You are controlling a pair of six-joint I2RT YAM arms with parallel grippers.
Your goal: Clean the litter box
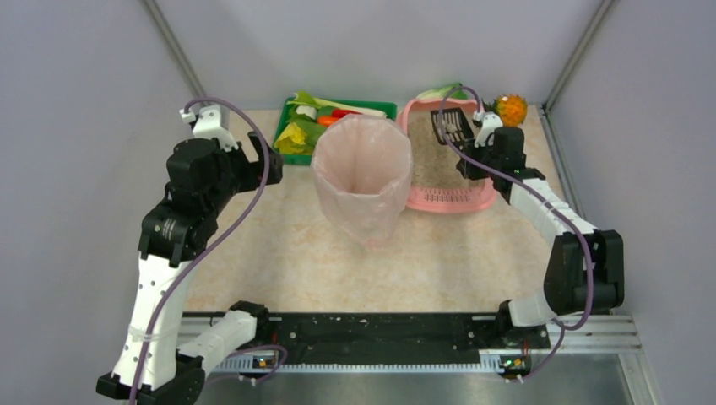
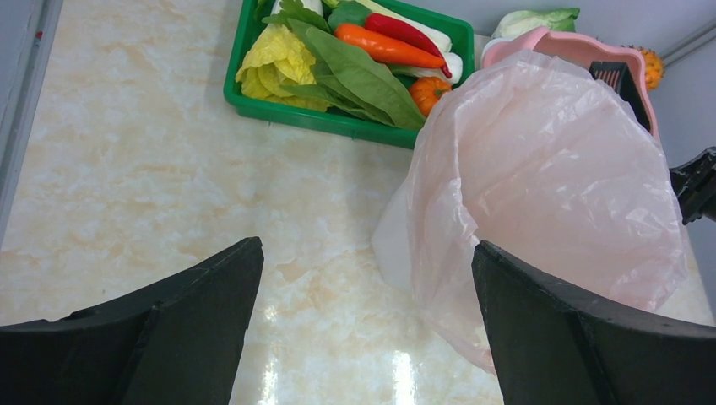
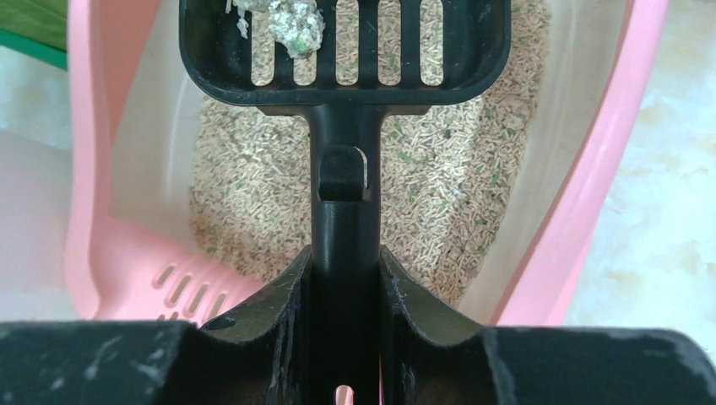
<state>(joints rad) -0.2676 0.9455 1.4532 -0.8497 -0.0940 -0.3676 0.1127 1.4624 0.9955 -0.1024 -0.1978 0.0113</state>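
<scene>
In the top view, the bag-lined bin (image 1: 361, 198) hid the near left corner of the litter box (image 1: 447, 201), and the right arm covered part of its right rim. The right wrist view's top edge cut off the front of the scoop (image 3: 342, 126) and the clump (image 3: 297, 24) on it. The handle's end lay hidden between the fingers of the right gripper (image 3: 342, 257). The orange object (image 1: 511, 108) in the far corner was too small to identify.

The litter box (image 3: 583, 194) is smooth pink plastic, its litter (image 3: 439, 177) grainy; the scoop (image 3: 342, 126) is matt black plastic (a dull sheen only). The bag (image 2: 549, 169) is thin, crinkled translucent film; the counter (image 2: 152, 194) is glossy, marble-patterned.
</scene>
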